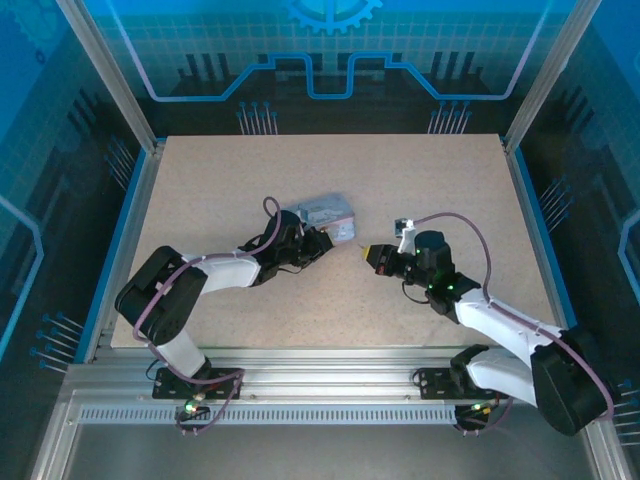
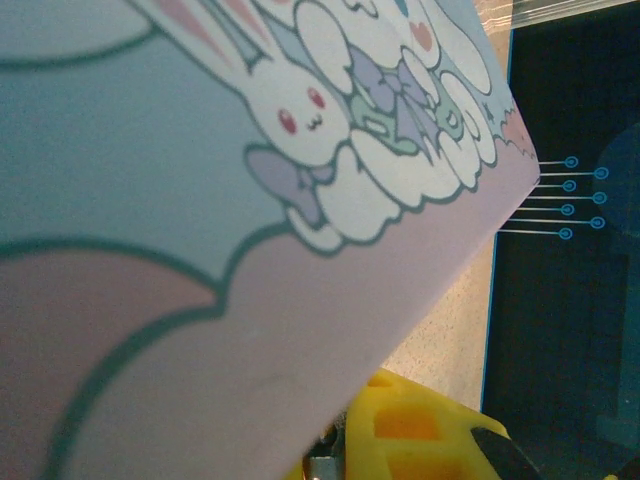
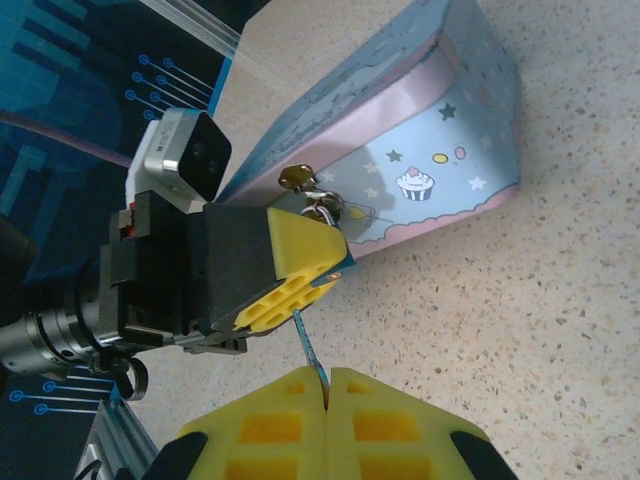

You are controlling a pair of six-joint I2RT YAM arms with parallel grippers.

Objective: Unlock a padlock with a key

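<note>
From above, left gripper (image 1: 318,243) meets the tin (image 1: 325,212) in the middle of the table (image 1: 250,180), right gripper (image 1: 368,253) just beside; left wrist: tin over one yellow finger (image 2: 410,430), grip cannot be told; right wrist: closed fingers (image 3: 260,430) pinch the key (image 3: 309,345), its length aimed at the nearby padlock (image 3: 322,208) hanging on the tin

White-and-black arms (image 1: 225,270) trail purple cables (image 1: 455,215); left claw (image 1: 325,240) and right claw (image 3: 327,395) yellow-tipped, seemingly ribbed.

Robot test cell — aluminium frame (image 1: 110,75), printed tech backdrop (image 1: 320,50)
</note>
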